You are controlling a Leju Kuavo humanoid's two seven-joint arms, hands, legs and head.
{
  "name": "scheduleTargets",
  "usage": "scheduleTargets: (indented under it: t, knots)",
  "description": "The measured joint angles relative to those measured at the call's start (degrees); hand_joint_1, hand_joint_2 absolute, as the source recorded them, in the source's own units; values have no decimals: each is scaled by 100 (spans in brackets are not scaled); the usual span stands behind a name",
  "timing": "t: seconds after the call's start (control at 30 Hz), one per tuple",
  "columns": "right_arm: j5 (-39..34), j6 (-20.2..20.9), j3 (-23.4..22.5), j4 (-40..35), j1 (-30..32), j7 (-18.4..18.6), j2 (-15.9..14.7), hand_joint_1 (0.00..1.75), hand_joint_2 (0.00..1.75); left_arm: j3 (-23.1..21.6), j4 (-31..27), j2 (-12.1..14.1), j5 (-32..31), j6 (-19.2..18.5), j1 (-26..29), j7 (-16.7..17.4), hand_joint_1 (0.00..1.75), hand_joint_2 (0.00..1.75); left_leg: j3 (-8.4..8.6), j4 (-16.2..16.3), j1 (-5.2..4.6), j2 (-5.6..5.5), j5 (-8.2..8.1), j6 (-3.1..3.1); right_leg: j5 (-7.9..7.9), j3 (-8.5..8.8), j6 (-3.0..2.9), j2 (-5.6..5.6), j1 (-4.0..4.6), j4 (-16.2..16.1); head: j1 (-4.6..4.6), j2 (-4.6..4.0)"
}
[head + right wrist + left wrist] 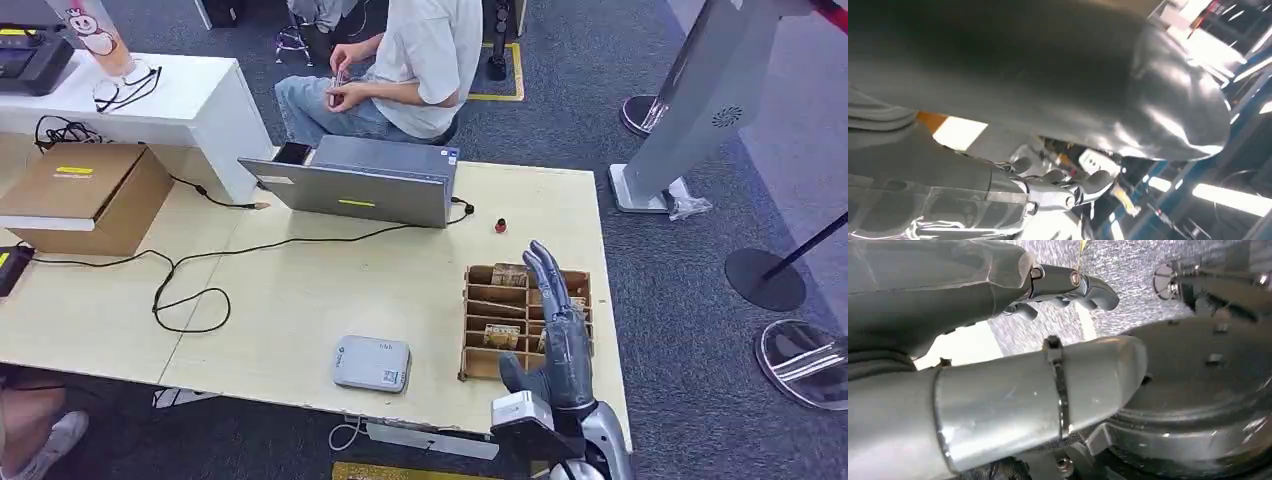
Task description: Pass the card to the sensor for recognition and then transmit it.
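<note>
A wooden slotted box [478,322] holding several cards [503,335] stands on the table's right side. My right hand [558,335] is raised upright in front of it, fingers stretched out and apart, holding nothing. In the right wrist view the right hand [998,192] shows its fingers [1068,192] extended and bare, with ceiling lights behind. The flat grey sensor [371,363] lies near the table's front edge, to the left of the box. My left hand [973,295] hangs by the carpet floor, its fingers [1073,285] open and extended and holding nothing.
A grey laptop [360,185] stands at the table's far edge, with a person [400,60] seated behind it. A black cable [190,290] loops across the left half of the table. A cardboard box [85,195] sits far left. A small red object [500,226] lies behind the card box.
</note>
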Motion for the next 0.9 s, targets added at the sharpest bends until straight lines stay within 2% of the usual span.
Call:
scheduleTargets:
  t: [0.17,0.23,0.27,0.3,0.37,0.43,0.5,0.63,0.9]
  knots:
    - [715,-282,0,-125,85,245,-101,0,0,-355,-800,-207,1355,306,534,693,0,0,2,0,3,0,-1,-2,-4,0,-6,-1,4,1,2,0]
    - [959,-362,0,-149,111,312,-138,0,0,-547,-1047,-242,1566,339,697,828,0,0,2,0,2,0,0,-2,-4,1,-6,-1,6,1,0,0]
    - [1051,-391,0,-146,111,341,-153,0,0,-590,-1121,-258,1434,286,724,804,0,0,1,0,2,-1,0,-2,-4,1,-6,-2,6,2,0,0]
    - [1146,-417,2,-146,106,367,-170,0,0,-592,-1153,-260,1125,182,718,672,0,0,1,-1,2,-2,1,-3,-4,2,-6,-3,6,2,2,0]
    - [1326,-426,33,-114,35,410,-192,0,0,-558,-1091,-173,164,68,590,91,0,0,-1,-2,3,-3,2,-4,-3,3,-6,-5,6,2,4,0]
    - [1495,-428,99,-30,-122,459,-201,0,0,-494,-698,31,-614,212,301,-520,0,0,-1,-2,4,-10,7,-8,-2,6,-8,-10,6,3,4,0]
    - [1697,-428,183,74,-273,524,-201,0,0,-472,-215,279,-1084,463,10,-907,0,0,2,-2,7,-13,10,-13,-1,11,-10,-11,7,8,2,0]
    - [1890,-430,280,194,-402,594,-199,0,0,-439,469,645,-1337,669,-364,-1137,0,0,10,-2,7,-13,15,-19,1,13,-12,-10,10,16,0,0]
    - [2463,-439,367,394,-644,852,-199,0,0,-332,1756,1095,-2187,1268,-972,-1563,0,0,7,-2,6,-16,15,-19,0,12,-11,-13,9,15,2,0]
